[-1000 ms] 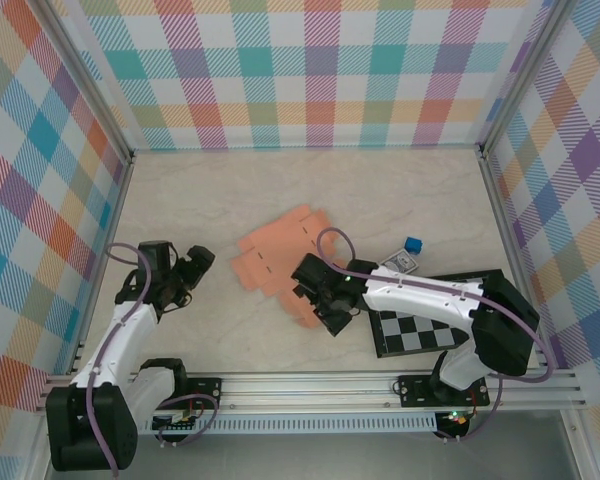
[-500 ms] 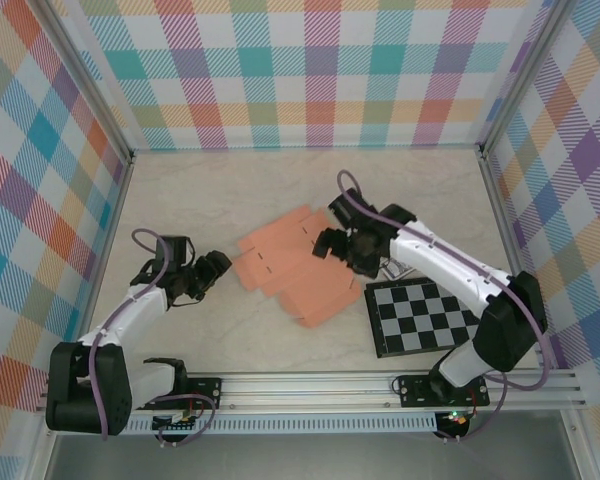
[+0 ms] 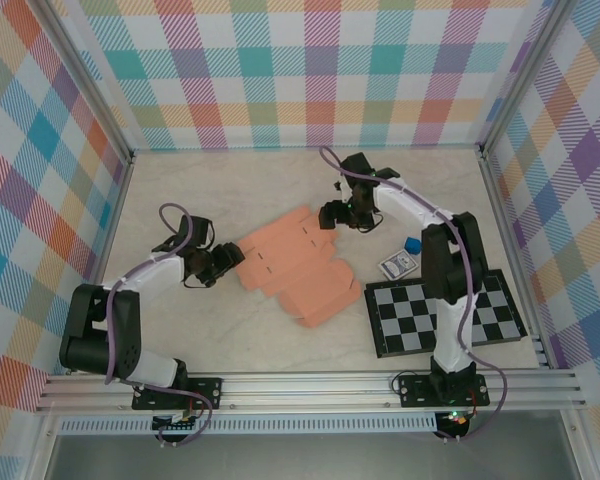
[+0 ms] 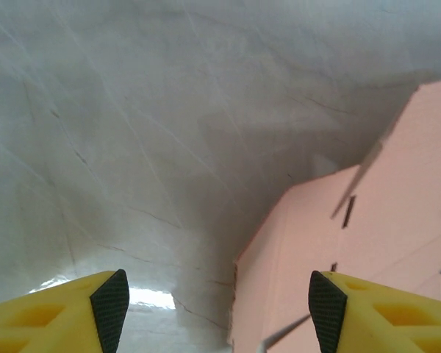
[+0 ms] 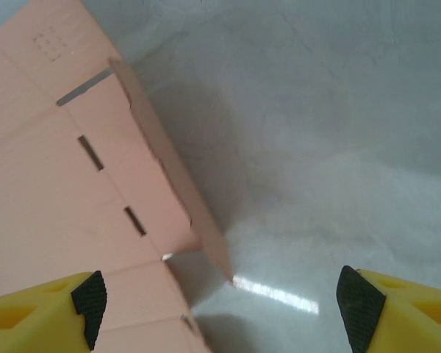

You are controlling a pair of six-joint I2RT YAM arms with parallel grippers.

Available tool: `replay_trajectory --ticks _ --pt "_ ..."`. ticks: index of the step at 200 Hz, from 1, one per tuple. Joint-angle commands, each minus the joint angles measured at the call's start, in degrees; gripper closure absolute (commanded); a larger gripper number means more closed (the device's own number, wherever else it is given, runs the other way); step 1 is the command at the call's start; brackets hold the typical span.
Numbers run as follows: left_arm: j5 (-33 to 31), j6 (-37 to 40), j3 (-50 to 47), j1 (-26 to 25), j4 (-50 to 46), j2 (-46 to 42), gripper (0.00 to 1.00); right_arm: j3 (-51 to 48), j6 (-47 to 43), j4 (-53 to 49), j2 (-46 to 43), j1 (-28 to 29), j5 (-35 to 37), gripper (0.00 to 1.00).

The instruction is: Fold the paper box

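1. My left gripper [image 3: 232, 263] sat at the left edge of the paper box [image 3: 292, 268]. Its fingers [image 4: 109, 300] were spread wide and held nothing, with a corner of the card between them.
2. My right gripper [image 3: 329, 215] was at the far right corner, jaws likewise wide and empty, next to a slightly raised flap [image 5: 169, 169].
3. The box lay unfolded in the middle of the table [image 3: 200, 330].
4. The checkered board [image 3: 445, 315] lay just beside its near right end. A blue cube [image 3: 413, 244] and a small packet [image 3: 398, 265] sat apart from it.
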Motion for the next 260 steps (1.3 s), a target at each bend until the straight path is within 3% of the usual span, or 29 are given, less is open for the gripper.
replay_trajectory --ticks 1,26,55,79,111,158,260 --pt "-2.5 1.9 1.7 -0.4 -2.3 0.4 0.31 5.7 -9.1 0.9 4.5 -0.1 -4.6 0.17" --pt "-2.0 2.2 2.6 -0.4 -2.2 1.7 0.3 11.2 -10.0 -0.9 9.8 -0.1 -9.7 0.23" --pt "-1.5 2.8 3.2 -0.3 -2.1 3.1 0.29 11.3 -8.9 -0.3 10.8 -0.1 -9.2 0.54" --pt "-1.6 5.0 4.5 -0.2 -2.7 3.4 0.28 5.3 -7.0 3.0 6.5 0.0 -7.3 0.68" --pt "-1.0 8.1 6.5 -0.1 -3.4 4.4 0.28 -6.5 -3.3 9.9 -2.0 -0.1 -7.8 0.74" --pt "3.6 9.6 6.3 -0.1 -0.9 6.1 0.28 -18.7 0.2 15.6 -9.8 -0.5 -7.9 0.94" --pt "4.7 11.3 7.0 -0.2 2.9 6.4 0.3 -25.5 0.4 18.2 -17.0 -2.2 -8.2 0.99"
